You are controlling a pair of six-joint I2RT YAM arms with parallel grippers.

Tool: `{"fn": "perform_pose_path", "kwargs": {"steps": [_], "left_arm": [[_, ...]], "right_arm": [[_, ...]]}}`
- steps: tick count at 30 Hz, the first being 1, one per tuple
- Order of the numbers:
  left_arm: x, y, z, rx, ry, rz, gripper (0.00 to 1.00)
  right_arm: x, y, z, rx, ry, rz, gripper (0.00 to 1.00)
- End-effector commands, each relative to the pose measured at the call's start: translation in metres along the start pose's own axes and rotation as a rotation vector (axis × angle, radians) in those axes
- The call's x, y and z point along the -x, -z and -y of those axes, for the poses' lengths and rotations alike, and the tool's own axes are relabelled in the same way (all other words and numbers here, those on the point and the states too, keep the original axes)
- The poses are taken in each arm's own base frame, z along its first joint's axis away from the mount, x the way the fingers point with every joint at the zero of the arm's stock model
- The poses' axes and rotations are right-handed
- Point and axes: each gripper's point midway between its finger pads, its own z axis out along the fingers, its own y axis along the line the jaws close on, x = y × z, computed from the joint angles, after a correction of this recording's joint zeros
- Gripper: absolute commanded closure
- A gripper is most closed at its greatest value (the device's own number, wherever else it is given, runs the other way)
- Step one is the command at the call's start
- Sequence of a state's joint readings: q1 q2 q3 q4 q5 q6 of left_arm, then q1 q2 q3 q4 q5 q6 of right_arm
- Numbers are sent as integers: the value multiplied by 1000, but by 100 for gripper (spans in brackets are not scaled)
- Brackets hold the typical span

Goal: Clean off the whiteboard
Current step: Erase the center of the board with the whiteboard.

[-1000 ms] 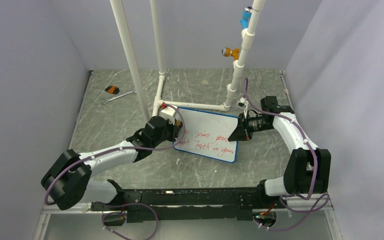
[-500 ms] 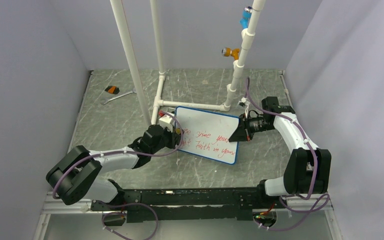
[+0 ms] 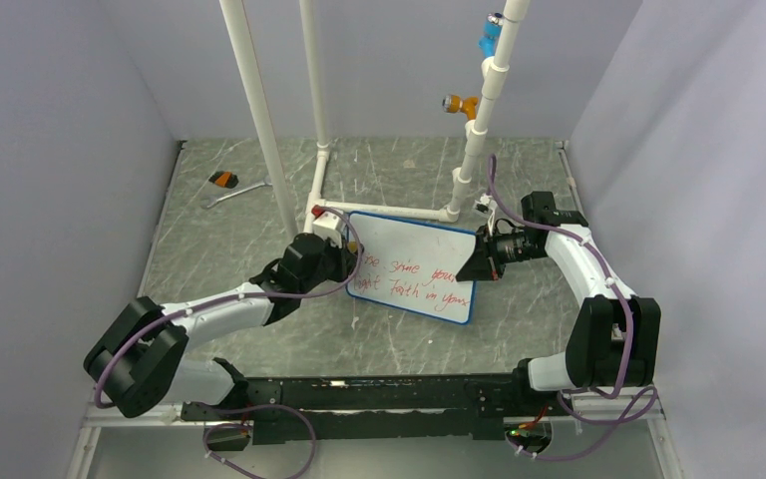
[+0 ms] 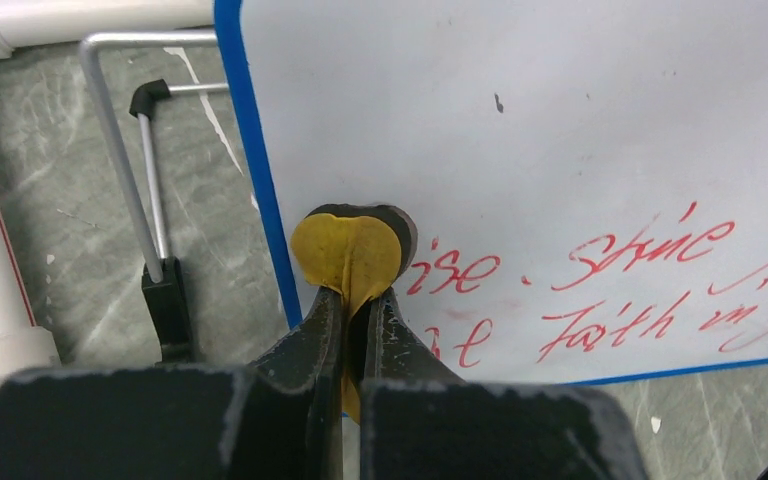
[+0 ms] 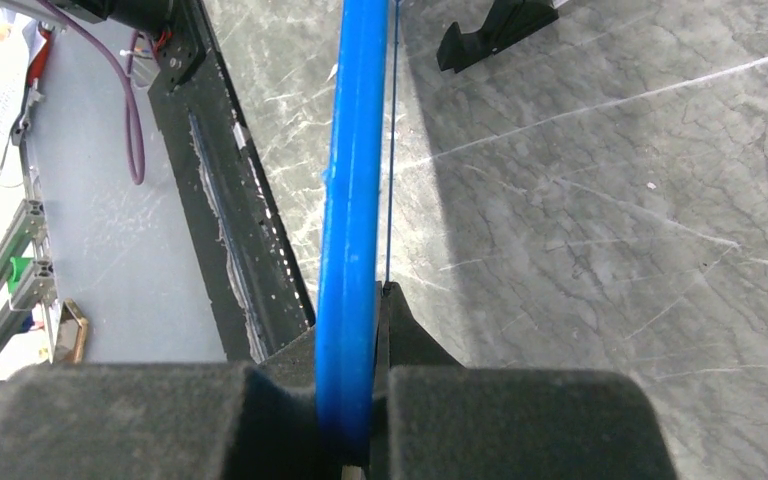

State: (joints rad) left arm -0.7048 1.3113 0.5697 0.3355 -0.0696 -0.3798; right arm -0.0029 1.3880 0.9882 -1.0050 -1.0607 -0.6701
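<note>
Top external view: the whiteboard (image 3: 414, 267) stands mid-worktop (image 3: 239, 239), just in front of the white pipe frame (image 3: 384, 211), its face tilted upward. Red handwriting (image 3: 421, 282) crosses the lower half, and the upper half is bare white. The left fingers (image 3: 351, 267) are pinched tight on a small yellow pad (image 4: 350, 252), which sits at the board's left edge beside the first red words. The right fingers (image 3: 476, 261) are clamped on the board's blue frame at its right edge. A wrench (image 3: 235, 193) lies well apart, far left.
</note>
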Motion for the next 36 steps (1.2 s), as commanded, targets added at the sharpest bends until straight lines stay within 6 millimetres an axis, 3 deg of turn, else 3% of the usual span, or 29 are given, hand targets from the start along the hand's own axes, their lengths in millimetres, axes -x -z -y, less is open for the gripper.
{"fn": "perform_pose_path", "kwargs": {"steps": [1,4,11,14,18,22,27,31,36], "left_arm": [[47,-2,-1,29,66,174,100],[31,-6,1,-2,98,164,100],[-44,-6,22,-63,114,29,100],[-61,-4,27,-73,130,13,100],[-47,-7,24,-51,123,54,100],[-5,-6,12,7,116,143,100],[44,4,-19,154,115,268,100],[45,6,-34,209,134,285,100],[25,1,-19,101,139,246,100]], "right_arm": [[8,-1,-19,63,59,13,100],[7,-1,-19,64,57,11,100],[7,-2,-18,65,56,11,100],[8,-2,-18,66,55,10,100],[7,-2,-18,67,52,9,100],[7,-1,-18,66,55,11,100],[8,-1,-19,66,61,12,100],[8,-1,-20,67,66,14,100],[7,-1,-20,69,65,13,100]]}}
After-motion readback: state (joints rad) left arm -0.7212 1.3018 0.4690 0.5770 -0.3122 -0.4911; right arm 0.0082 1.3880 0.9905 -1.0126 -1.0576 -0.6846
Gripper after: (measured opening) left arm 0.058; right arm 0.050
